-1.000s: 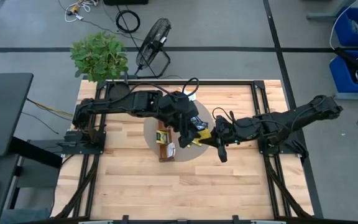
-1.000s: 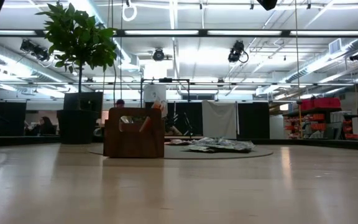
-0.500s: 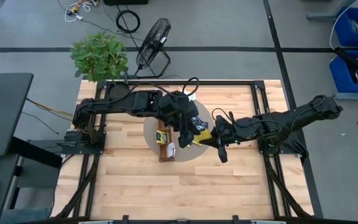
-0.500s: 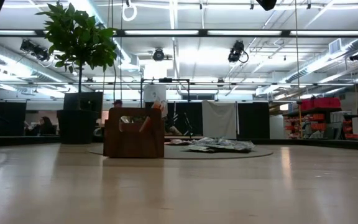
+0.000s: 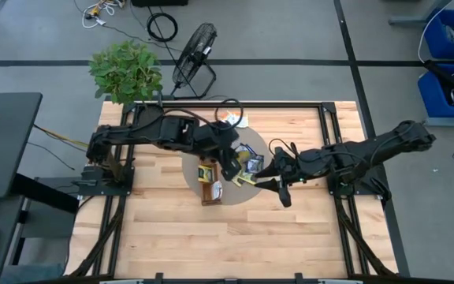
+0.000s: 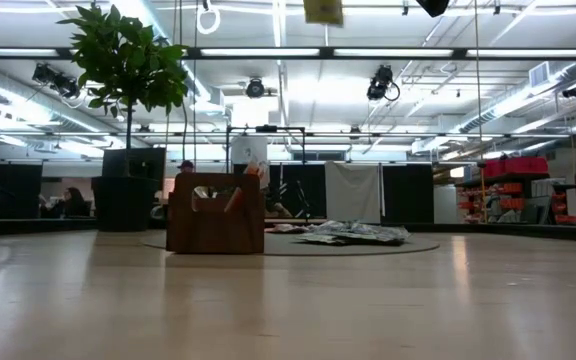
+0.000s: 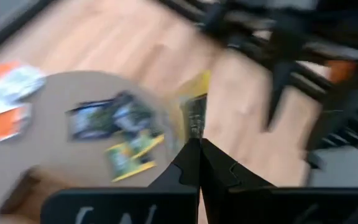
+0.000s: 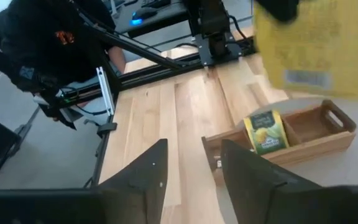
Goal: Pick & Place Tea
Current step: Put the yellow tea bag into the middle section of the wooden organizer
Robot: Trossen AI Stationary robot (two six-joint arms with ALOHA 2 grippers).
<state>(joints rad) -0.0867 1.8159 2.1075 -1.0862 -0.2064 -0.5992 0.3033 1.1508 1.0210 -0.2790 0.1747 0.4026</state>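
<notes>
Fingers (image 7: 194, 163) pinch sachet (image 7: 196, 112) — tray (image 8: 303, 140) nearby.

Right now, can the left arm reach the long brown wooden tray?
Probably yes: the left gripper, shut on a yellow square sachet, hangs near the wooden tray, nothing visibly between.

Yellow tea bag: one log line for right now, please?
left gripper: shut on yellow tea bag | right gripper: open

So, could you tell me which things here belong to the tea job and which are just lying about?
Job: yellow sachet in the left gripper; loose sachets; wooden tray; open right gripper.
Lying about: potted plant; fan; blue bins.
</notes>
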